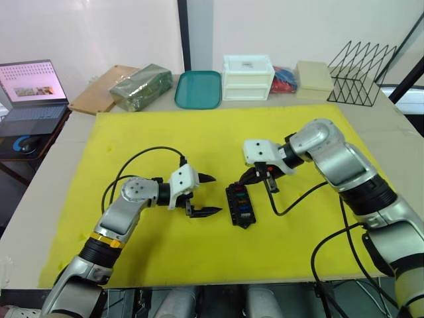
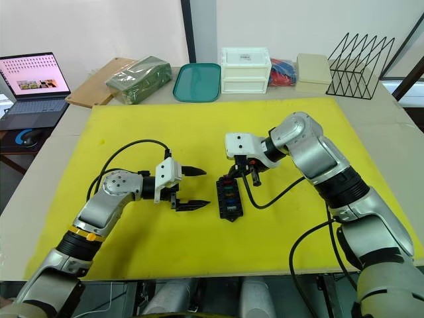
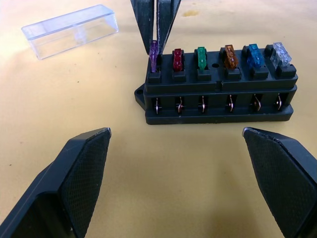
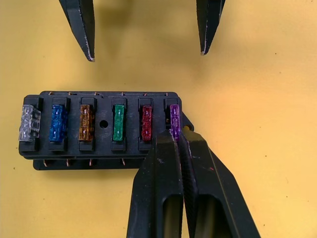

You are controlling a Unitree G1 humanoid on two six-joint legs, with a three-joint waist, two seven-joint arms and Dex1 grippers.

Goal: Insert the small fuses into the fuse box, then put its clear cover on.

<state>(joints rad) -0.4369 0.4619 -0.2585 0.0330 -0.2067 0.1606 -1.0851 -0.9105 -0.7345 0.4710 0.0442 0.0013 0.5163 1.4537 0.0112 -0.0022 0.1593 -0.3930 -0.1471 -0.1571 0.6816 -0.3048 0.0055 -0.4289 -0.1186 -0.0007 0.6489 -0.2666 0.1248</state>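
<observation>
- Fuse box (image 1: 239, 205) sits near ctr of the yellow mat (image 1: 165, 245), long axis running roughly 12-to-6 in the head views; bare mat on all sides of it.
- Small fuses (image 4: 86, 122): six in one row of the box – grey, blue, amber, green, red, purple. Purple fuse (image 4: 174, 117) is at the end slot, standing a bit taller than the rest in the left wrist view.
- R gripper (image 4: 176, 136) is at the box's far end, approx 12 o'clock of it; fingers closed together w/ tips pinching the purple fuse in its slot.
- L gripper (image 1: 207, 195) lies at 9 o'clock of the box, just beside it, not touching; jaws spread wide, nothing between them. Open mat between its tips and the box's side wall.
- Clear cover (image 3: 70, 30) lies on the mat beyond the box in the left wrist view, apart from it, open side down as far as I can tell.
- Mat edges: lots of free yellow at 6 and 3 o'clock of the box; cable loops (image 1: 132, 165) of both arms lie on the mat.
- Off the mat at 12 o'clock, along the table's back edge: teal tray (image 1: 198, 89), white drawer unit (image 1: 248, 77), wire rack (image 1: 361, 73); laptop (image 1: 32, 93) at 10 o'clock.
</observation>
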